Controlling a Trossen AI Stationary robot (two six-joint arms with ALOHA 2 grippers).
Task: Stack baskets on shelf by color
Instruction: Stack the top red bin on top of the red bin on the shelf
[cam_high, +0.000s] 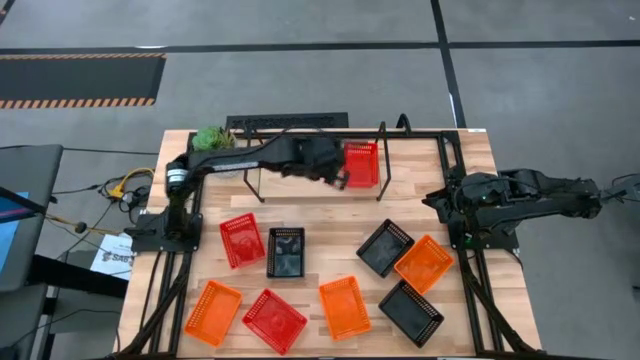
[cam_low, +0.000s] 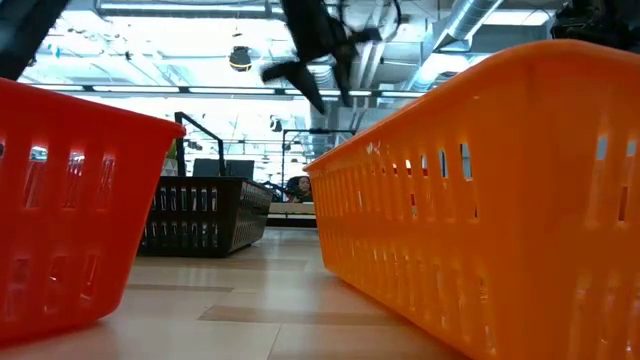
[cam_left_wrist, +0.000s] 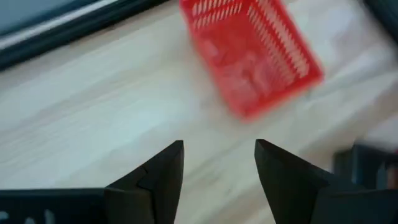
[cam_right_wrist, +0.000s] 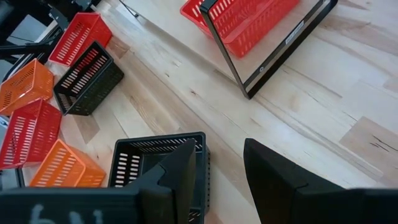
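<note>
One red basket sits on the shelf's wooden board, at its right end; it also shows in the left wrist view. My left gripper is open, hovering just left of that basket and touching nothing. Eight more baskets lie on the table: two red, three orange and three black. My right gripper waits open at the table's right side, above bare wood.
A white pot with a green plant stands at the shelf's left end. The shelf's black wire legs stand on the table. Black arm frames run along both sides. Bare wood lies between shelf and baskets.
</note>
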